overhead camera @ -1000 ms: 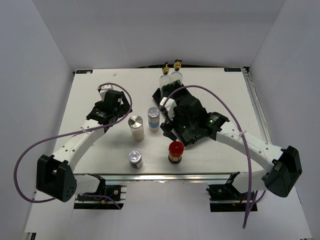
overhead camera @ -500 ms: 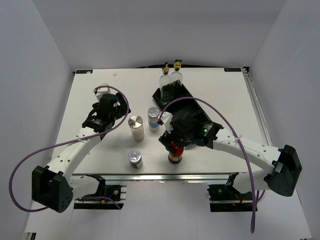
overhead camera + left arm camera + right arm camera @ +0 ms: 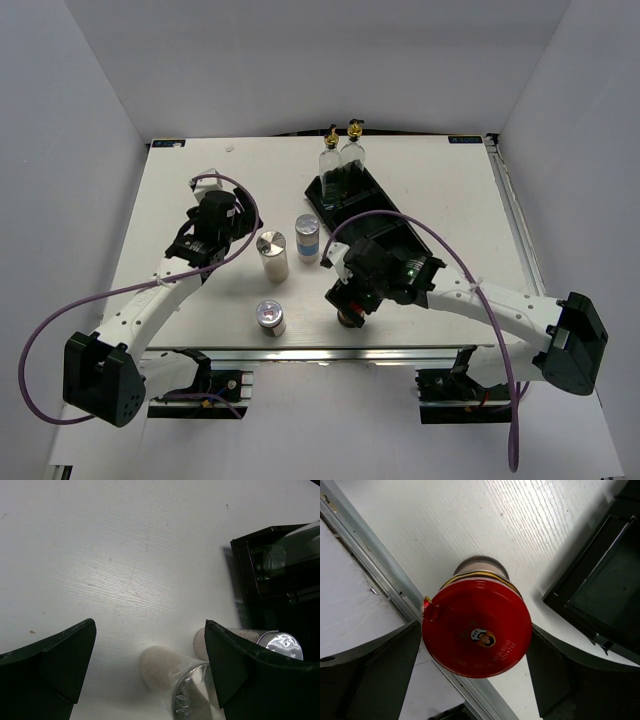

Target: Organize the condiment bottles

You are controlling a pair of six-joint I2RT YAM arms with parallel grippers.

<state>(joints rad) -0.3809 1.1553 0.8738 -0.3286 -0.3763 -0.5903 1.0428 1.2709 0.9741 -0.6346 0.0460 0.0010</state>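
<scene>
On the counter (image 3: 440, 170), near edge, the red-lidded dark jar (image 3: 477, 630) is straddled by the right hand (image 3: 349, 303), fingers (image 3: 370, 675) apart, unclamped; grasp step judged in hand; closure, then transfer to the black three-compartment tray (image 3: 600, 590), is required

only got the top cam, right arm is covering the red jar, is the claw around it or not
Observer: Yes. The right wrist view shows the red-lidded jar upright between the fingers of the right claw, jaws wide, not clamped.
Operator: left claw got anything
Observer: No. In the left wrist view the left claw is open over bare table, holding nothing.
Operator: tray slot by the jar free
Observer: The right wrist view shows the black tray just beside the jar. The part of the compartment in view holds nothing.
</scene>
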